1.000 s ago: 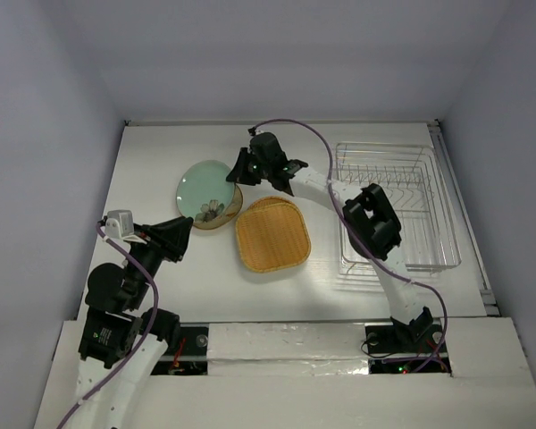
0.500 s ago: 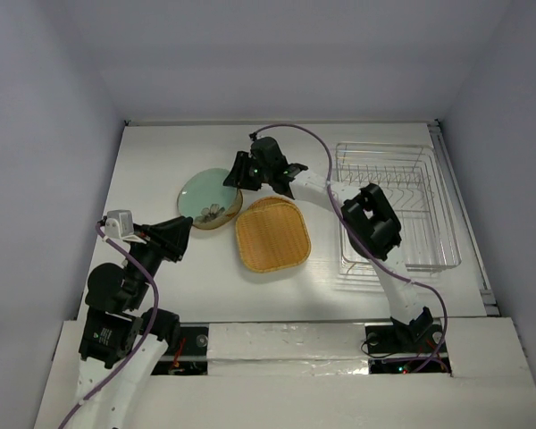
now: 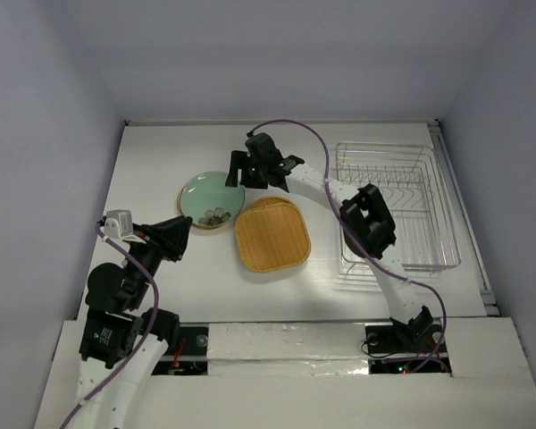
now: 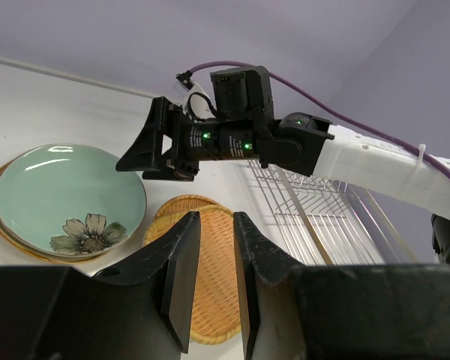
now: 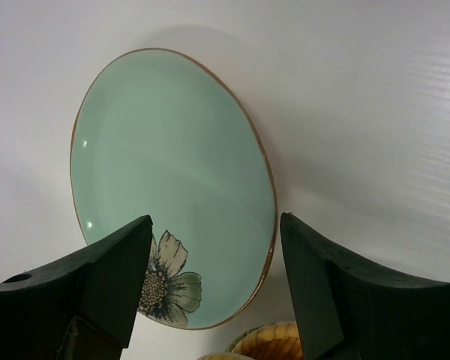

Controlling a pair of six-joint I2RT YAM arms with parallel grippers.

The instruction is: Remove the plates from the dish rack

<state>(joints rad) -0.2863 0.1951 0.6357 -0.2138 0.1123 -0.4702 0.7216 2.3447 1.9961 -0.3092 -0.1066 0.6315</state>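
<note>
Count: one green plate (image 3: 207,195) lies flat on one round wicker plate (image 3: 225,221). Just beside them sits a stack of what looks like two square wicker plates (image 3: 272,237). All are on the table (image 3: 156,161), left of the one rack (image 3: 395,207). Right gripper (image 3: 236,170) hovers over the green plate's far rim, fingers spread, grasping nothing. Left gripper (image 3: 177,238) is near the stack, fingers almost together with a narrow gap and nothing between.
</note>
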